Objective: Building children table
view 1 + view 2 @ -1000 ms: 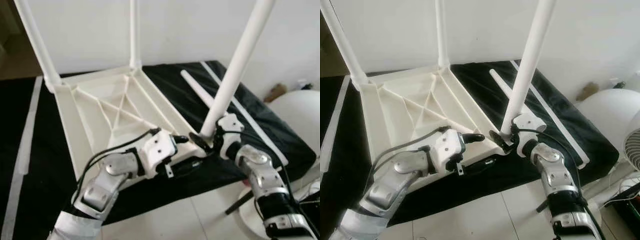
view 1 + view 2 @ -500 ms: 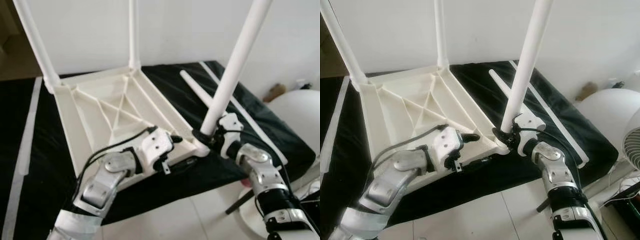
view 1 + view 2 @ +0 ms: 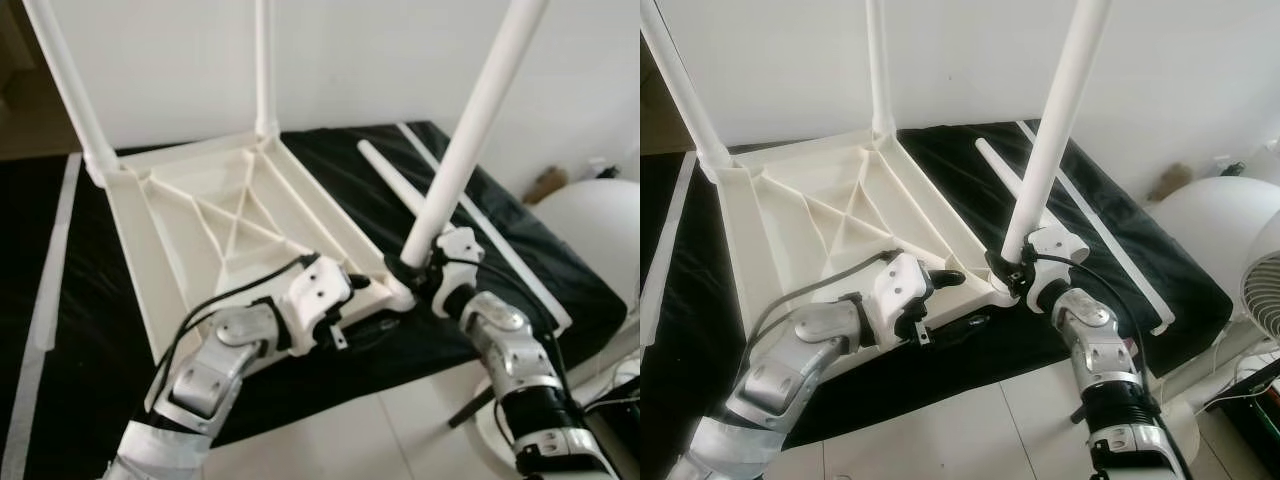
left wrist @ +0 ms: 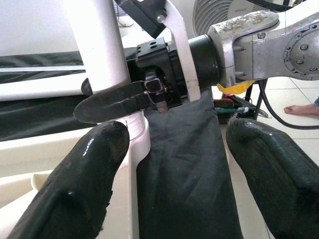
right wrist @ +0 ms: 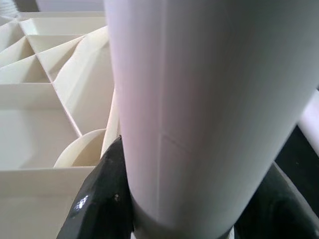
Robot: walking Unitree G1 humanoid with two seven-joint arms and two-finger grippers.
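Jaws of right gripper clenched round the base of a white leg, right where it meets the near right corner socket of the tabletop; leg leaning up and away to the right. Jaws of left gripper parted, grasping nothing, poised at the tabletop's near rim just beside that corner, both fingers short of the socket. Tabletop lying upside down, ribbed underside up, on a black cloth spread over the surface. Two more legs standing upright in the far corners. A fourth leg lying loose on the cloth, just right of the tabletop. Beyond the surface's right edge, a white round seat and part of a fan. Pale tiled floor below
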